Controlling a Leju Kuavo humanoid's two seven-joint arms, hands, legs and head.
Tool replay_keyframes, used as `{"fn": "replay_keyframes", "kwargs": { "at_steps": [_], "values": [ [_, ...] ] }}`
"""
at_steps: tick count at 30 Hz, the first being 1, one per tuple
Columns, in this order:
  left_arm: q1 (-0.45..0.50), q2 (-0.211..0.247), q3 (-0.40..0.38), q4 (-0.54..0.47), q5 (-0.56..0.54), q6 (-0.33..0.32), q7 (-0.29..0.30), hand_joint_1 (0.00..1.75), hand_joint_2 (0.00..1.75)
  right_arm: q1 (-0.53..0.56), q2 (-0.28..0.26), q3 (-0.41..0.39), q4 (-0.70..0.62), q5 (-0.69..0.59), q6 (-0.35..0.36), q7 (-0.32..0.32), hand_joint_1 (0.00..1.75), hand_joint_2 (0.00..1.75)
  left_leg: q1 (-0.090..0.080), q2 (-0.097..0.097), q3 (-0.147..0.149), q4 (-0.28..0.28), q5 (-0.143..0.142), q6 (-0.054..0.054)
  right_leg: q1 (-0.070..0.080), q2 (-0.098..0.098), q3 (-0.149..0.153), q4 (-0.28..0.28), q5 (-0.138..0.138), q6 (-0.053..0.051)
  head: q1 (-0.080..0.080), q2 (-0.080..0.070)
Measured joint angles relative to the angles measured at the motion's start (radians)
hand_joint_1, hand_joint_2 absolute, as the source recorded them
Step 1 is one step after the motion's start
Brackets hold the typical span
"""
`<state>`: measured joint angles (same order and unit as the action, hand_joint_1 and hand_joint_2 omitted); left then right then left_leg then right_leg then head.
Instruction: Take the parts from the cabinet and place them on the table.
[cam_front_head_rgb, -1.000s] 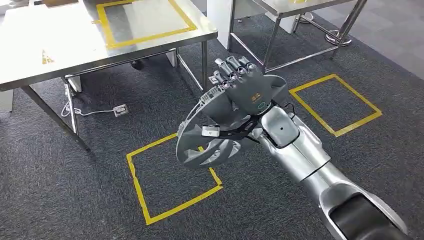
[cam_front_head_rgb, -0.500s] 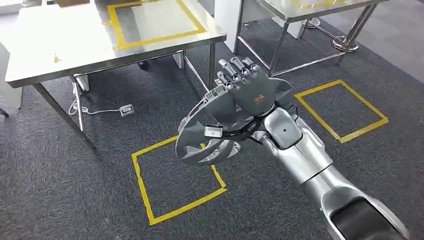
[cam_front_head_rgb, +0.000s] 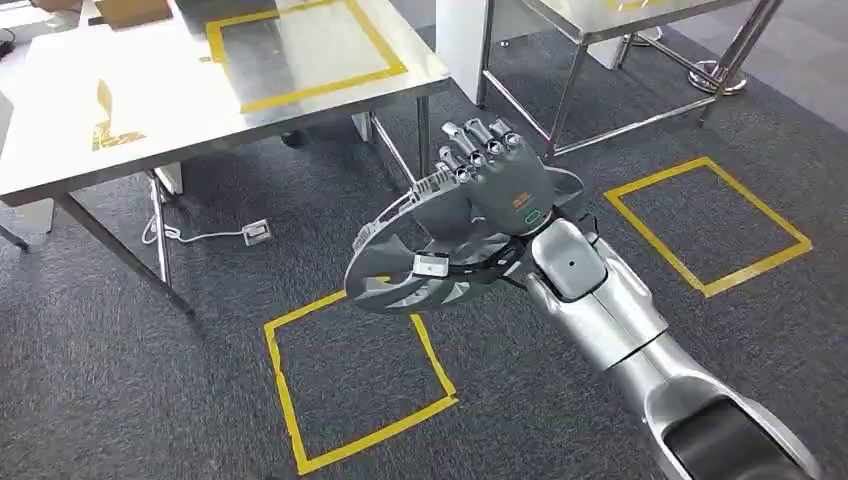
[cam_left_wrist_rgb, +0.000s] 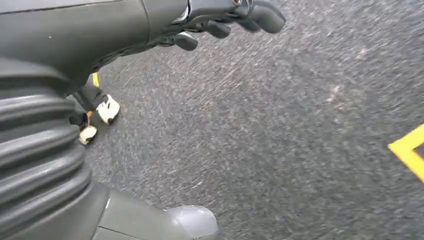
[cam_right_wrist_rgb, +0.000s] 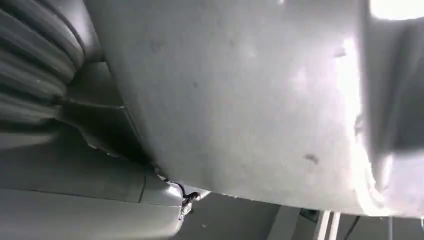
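Observation:
In the head view my right hand (cam_front_head_rgb: 500, 178) grips a grey round part (cam_front_head_rgb: 405, 288) with curved vanes, holding it tilted above the carpet; the fingers lie over its upper rim. The same part (cam_right_wrist_rgb: 250, 100) shows as a pale grey surface close to the right wrist camera. The steel table (cam_front_head_rgb: 120, 100), with a yellow tape rectangle (cam_front_head_rgb: 300, 50) on its top, stands ahead to the left. My left hand (cam_left_wrist_rgb: 220, 20) hangs over the floor, fingers loosely bent, thumb (cam_left_wrist_rgb: 192, 220) apart, nothing in it.
A second steel table (cam_front_head_rgb: 600, 15) stands ahead to the right. Two yellow tape squares mark the carpet, one (cam_front_head_rgb: 350, 385) below the part, one (cam_front_head_rgb: 710, 220) to the right. A white socket with cable (cam_front_head_rgb: 257, 232) lies under the left table. A cardboard box (cam_front_head_rgb: 130, 10) sits at its far edge.
The whole picture has shifted: the camera moved, so the tables and floor squares sit lower and further right. My right hand still holds the part, now tilted a little flatter.

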<state>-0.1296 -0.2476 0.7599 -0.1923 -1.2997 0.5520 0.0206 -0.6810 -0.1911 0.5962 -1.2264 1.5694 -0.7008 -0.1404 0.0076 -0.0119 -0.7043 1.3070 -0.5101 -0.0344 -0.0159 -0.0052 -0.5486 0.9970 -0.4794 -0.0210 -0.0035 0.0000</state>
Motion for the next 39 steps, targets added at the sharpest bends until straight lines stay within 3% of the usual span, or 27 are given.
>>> {"fn": "replay_keyframes", "kwargs": {
  "at_steps": [2, 3, 4, 5, 7, 9, 10, 11, 13, 15, 17, 18, 20, 21, 22, 23, 24, 25, 28, 29, 32, 33, 34, 36, 37, 38, 39],
  "values": [
    [0.007, 0.0, 0.0, 0.0, 0.0, -0.002, 0.0, 0.0, 1.75, 0.003, 0.0, 0.0, 0.0, 0.0, 0.0, 0.0, 1.75, 1.75, 0.0, 0.0, -0.059, 0.01, -0.115, 0.004, 0.0, 0.001, 0.046, -0.005, -0.035, -0.002, 0.0, 0.0],
    [0.009, 0.0, 0.0, 0.001, 0.0, -0.002, 0.0, 0.0, 1.75, 0.003, 0.0, 0.0, 0.0, 0.0, 0.0, 0.0, 1.75, 1.75, 0.0, 0.001, -0.07, -0.023, -0.148, 0.007, 0.0, 0.002, 0.071, -0.006, -0.054, -0.001, -0.001, 0.0],
    [0.009, 0.0, 0.001, 0.001, 0.0, -0.002, 0.0, 0.0, 1.75, 0.003, 0.0, 0.0, 0.0, 0.0, 0.0, 0.0, 1.75, 1.75, 0.0, 0.003, -0.072, -0.075, -0.142, 0.01, 0.0, 0.002, 0.098, -0.007, -0.074, 0.001, 0.0, 0.0],
    [0.011, 0.0, 0.001, 0.001, 0.001, -0.002, -0.001, 0.0, 1.75, 0.004, 0.0, 0.0, 0.001, 0.0, 0.001, 0.0, 1.75, 1.75, 0.0, 0.005, -0.071, -0.145, -0.077, 0.014, 0.0, 0.002, 0.126, -0.008, -0.097, 0.005, -0.001, 0.0],
    [0.021, 0.0, 0.001, 0.006, 0.004, -0.002, -0.003, 0.0, 1.75, 0.007, 0.001, 0.001, 0.011, 0.0, 0.001, -0.001, 1.75, 1.75, -0.005, 0.019, -0.072, -0.305, 0.225, 0.019, 0.007, 0.005, 0.161, 0.0, -0.144, 0.014, -0.004, 0.0],
    [0.02, -0.001, 0.002, 0.004, 0.007, -0.005, -0.003, 0.0, 1.75, 0.007, 0.003, 0.001, 0.011, 0.002, 0.008, -0.003, 1.75, 1.75, -0.012, 0.019, -0.054, -0.274, 0.199, 0.032, 0.009, 0.007, 0.201, -0.03, -0.176, 0.028, -0.001, 0.0],
    [0.015, -0.001, 0.001, 0.002, 0.006, -0.005, -0.005, 0.0, 1.75, 0.0, 0.003, -0.002, 0.011, 0.0, 0.008, -0.002, 1.75, 1.75, -0.01, 0.018, -0.046, -0.274, 0.182, 0.042, 0.006, 0.01, 0.207, -0.011, -0.154, 0.035, -0.001, 0.0],
    [0.005, -0.002, 0.002, 0.002, 0.006, -0.005, -0.005, 0.0, 1.75, -0.012, 0.005, -0.002, 0.011, 0.0, 0.008, -0.002, 1.75, 1.75, -0.01, 0.012, -0.027, -0.271, 0.171, 0.053, 0.005, 0.01, 0.181, 0.044, -0.12, 0.038, -0.002, 0.0],
    [0.001, 0.0, 0.002, -0.001, 0.006, -0.004, -0.007, 0.0, 1.75, -0.017, 0.005, -0.002, 0.009, -0.002, 0.005, -0.002, 1.75, 1.75, -0.004, 0.008, 0.009, -0.28, 0.138, 0.062, 0.001, 0.009, 0.06, 0.231, -0.05, 0.045, 0.002, 0.0],
    [0.0, 0.0, 0.002, -0.001, 0.006, -0.005, -0.007, 0.0, 1.75, -0.008, 0.005, -0.002, 0.011, -0.001, 0.004, -0.003, 1.75, 1.75, -0.002, 0.003, 0.057, -0.288, 0.103, 0.068, 0.0, 0.009, -0.051, 0.328, -0.114, 0.055, 0.003, 0.0],
    [0.006, -0.001, 0.002, 0.0, 0.006, -0.005, -0.006, 0.0, 1.75, 0.003, 0.005, -0.002, 0.011, 0.0, 0.004, -0.003, 1.75, 1.75, -0.001, -0.005, 0.112, -0.296, 0.073, 0.067, 0.0, 0.008, -0.126, 0.318, -0.232, 0.058, 0.007, 0.0],
    [0.009, -0.002, 0.002, 0.0, 0.001, -0.005, -0.008, 0.0, 1.75, 0.003, 0.005, -0.002, 0.011, 0.0, 0.006, -0.004, 1.75, 1.75, -0.001, -0.011, 0.139, -0.3, 0.054, 0.065, 0.0, 0.008, -0.153, 0.285, -0.266, 0.055, 0.007, 0.0],
    [0.009, -0.003, 0.002, 0.002, -0.008, -0.005, -0.016, 0.0, 1.75, 0.004, 0.003, -0.002, 0.012, -0.001, 0.011, -0.006, 1.75, 1.75, -0.001, -0.022, 0.186, -0.301, 0.015, 0.058, 0.005, 0.008, -0.187, 0.168, -0.23, 0.044, 0.008, 0.0],
    [0.009, -0.003, 0.002, 0.002, -0.01, -0.005, -0.019, 0.0, 1.75, 0.007, 0.003, -0.002, 0.013, -0.001, 0.011, -0.008, 1.75, 1.75, -0.001, -0.023, 0.204, -0.301, -0.003, 0.056, 0.01, 0.008, -0.195, 0.095, -0.092, 0.033, 0.008, 0.0],
    [0.013, -0.005, 0.002, 0.006, -0.01, -0.006, -0.021, 0.0, 1.75, 0.014, 0.002, -0.002, 0.017, 0.0, 0.013, -0.008, 1.75, 1.75, -0.002, -0.027, 0.218, -0.297, -0.02, 0.054, 0.014, 0.01, -0.205, 0.02, 0.082, 0.025, 0.008, 0.0],
    [0.012, -0.005, 0.002, 0.006, -0.011, -0.006, -0.022, 0.0, 1.75, 0.015, -0.002, -0.002, 0.02, 0.0, 0.016, -0.009, 1.75, 1.75, -0.008, -0.038, 0.222, -0.296, -0.039, 0.044, 0.021, 0.014, -0.192, -0.017, 0.172, 0.022, 0.014, 0.0],
    [0.01, -0.005, 0.002, 0.006, -0.011, -0.007, -0.021, 0.0, 1.75, 0.017, -0.002, -0.002, 0.02, 0.001, 0.017, -0.011, 1.75, 1.75, -0.01, -0.04, 0.232, -0.3, -0.059, 0.041, 0.02, 0.017, -0.185, -0.007, 0.191, 0.021, 0.012, 0.0],
    [0.009, -0.005, 0.002, 0.005, -0.012, -0.007, -0.022, 0.0, 1.75, 0.012, -0.002, -0.003, 0.019, 0.0, 0.017, -0.01, 1.75, 1.75, -0.011, -0.04, 0.246, -0.282, -0.054, 0.036, 0.014, 0.018, -0.183, -0.005, 0.178, 0.017, 0.011, 0.0],
    [0.001, -0.003, 0.002, 0.003, -0.012, -0.007, -0.023, 0.0, 1.75, -0.004, 0.005, -0.003, 0.018, -0.001, 0.015, -0.009, 1.75, 1.75, -0.01, -0.013, 0.183, -0.165, -0.027, 0.019, 0.012, 0.015, -0.154, -0.007, 0.157, -0.002, 0.009, 0.0],
    [-0.001, -0.003, 0.001, 0.003, -0.013, -0.007, -0.023, 0.0, 1.75, -0.004, 0.005, -0.003, 0.018, 0.0, 0.015, -0.011, 1.75, 1.75, -0.009, -0.004, 0.146, -0.105, -0.046, 0.014, 0.012, 0.015, -0.145, -0.007, 0.148, -0.007, 0.008, 0.0],
    [0.0, -0.002, 0.001, 0.003, -0.017, -0.007, -0.022, 0.0, 1.75, -0.003, 0.005, -0.003, 0.018, 0.0, 0.015, -0.013, 1.75, 1.75, -0.005, 0.0, 0.046, 0.009, -0.174, 0.006, 0.011, 0.015, -0.126, -0.002, 0.124, -0.009, 0.008, 0.0],
    [0.0, -0.002, 0.001, 0.003, -0.019, -0.007, -0.022, 0.0, 1.75, -0.003, 0.005, -0.003, 0.018, 0.0, 0.015, -0.011, 1.75, 1.75, -0.004, 0.001, 0.037, -0.005, -0.17, 0.007, 0.011, 0.015, -0.121, 0.001, 0.116, -0.008, 0.008, 0.0],
    [0.0, -0.002, 0.001, 0.003, -0.019, -0.007, -0.022, 0.0, 1.75, -0.003, 0.005, -0.003, 0.018, 0.0, 0.015, -0.009, 1.75, 1.75, -0.003, 0.001, 0.043, -0.049, -0.128, 0.007, 0.011, 0.016, -0.115, 0.006, 0.108, -0.007, 0.008, 0.0],
    [0.0, -0.001, 0.0, 0.002, -0.019, -0.007, -0.022, 0.0, 1.75, -0.004, 0.005, -0.003, 0.018, 0.0, 0.015, -0.002, 1.75, 1.75, 0.0, 0.004, 0.093, -0.216, 0.019, 0.005, 0.007, 0.015, -0.101, 0.017, 0.091, 0.0, 0.008, 0.0],
    [0.001, -0.002, 0.0, 0.003, -0.019, -0.007, -0.022, 0.0, 1.75, -0.006, 0.004, -0.003, 0.018, 0.0, 0.015, 0.0, 1.75, 1.75, 0.001, 0.009, 0.099, -0.265, 0.046, 0.006, 0.009, 0.015, -0.1, 0.022, 0.086, 0.006, 0.008, 0.0],
    [-0.001, -0.002, 0.0, 0.003, -0.019, -0.007, -0.022, 0.0, 1.75, -0.007, 0.004, -0.003, 0.018, 0.0, 0.016, 0.0, 1.75, 1.75, -0.002, 0.01, 0.096, -0.269, 0.009, 0.024, 0.012, 0.017, -0.102, 0.027, 0.084, 0.012, 0.007, 0.0],
    [-0.001, -0.002, -0.001, 0.003, -0.019, -0.007, -0.022, 0.0, 1.75, -0.008, 0.004, -0.003, 0.019, 0.001, 0.016, 0.0, 1.75, 1.75, -0.004, 0.009, 0.1, -0.266, 0.027, 0.032, 0.012, 0.017, -0.105, 0.025, 0.08, 0.019, 0.008, 0.0]
  ]
}}
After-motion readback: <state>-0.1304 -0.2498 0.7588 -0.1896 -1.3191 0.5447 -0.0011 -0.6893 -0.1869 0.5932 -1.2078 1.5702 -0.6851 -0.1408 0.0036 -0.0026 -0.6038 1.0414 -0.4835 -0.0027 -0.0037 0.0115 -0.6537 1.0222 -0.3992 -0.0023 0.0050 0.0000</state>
